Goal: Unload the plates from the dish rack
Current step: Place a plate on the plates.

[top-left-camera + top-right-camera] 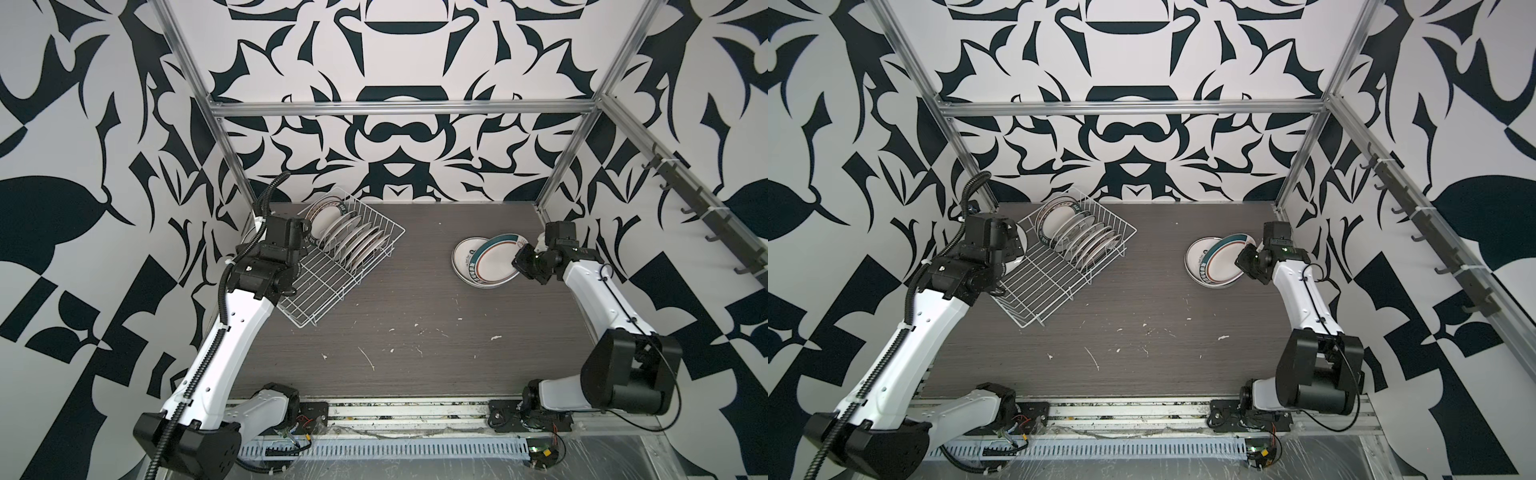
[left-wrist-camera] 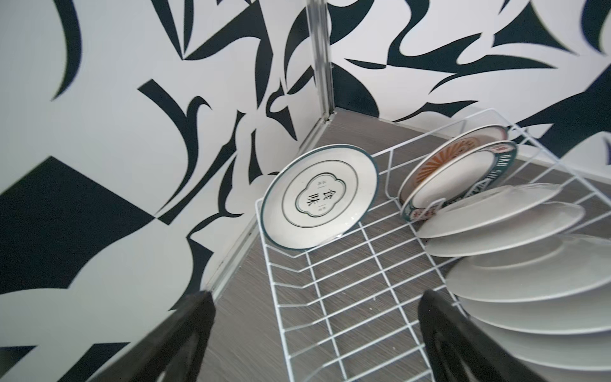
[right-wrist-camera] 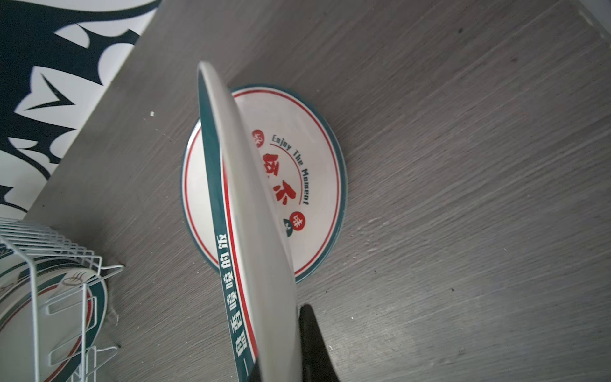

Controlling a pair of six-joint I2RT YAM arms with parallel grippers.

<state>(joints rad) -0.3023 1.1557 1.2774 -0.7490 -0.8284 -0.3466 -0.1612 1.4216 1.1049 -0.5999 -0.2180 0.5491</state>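
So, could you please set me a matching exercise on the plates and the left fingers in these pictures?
Things: 1 teal-banded plate; 2 "Enjoy The Moment" plate; 3 cloud-emblem plate; 4 left fingers.
States: A spread open, empty; B leaning at the dish rack's end; C pinched by the right fingers; D lying flat, face up.
Pairs: 1-C, 2-D, 3-B, 4-A.

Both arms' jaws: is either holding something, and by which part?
Right jaws pinch a teal-rimmed plate by its rim; left jaws stand open, holding nothing.

"Enjoy The Moment" plus red Chinese characters on flat plate (image 3: 317, 185) lying on table (image 3: 463, 165). edge-on plate (image 3: 258, 211), teal rim: white Chinese characters, "的饭" legible. leaning plate (image 2: 319, 200) at rack (image 2: 330, 297) end: "食味".
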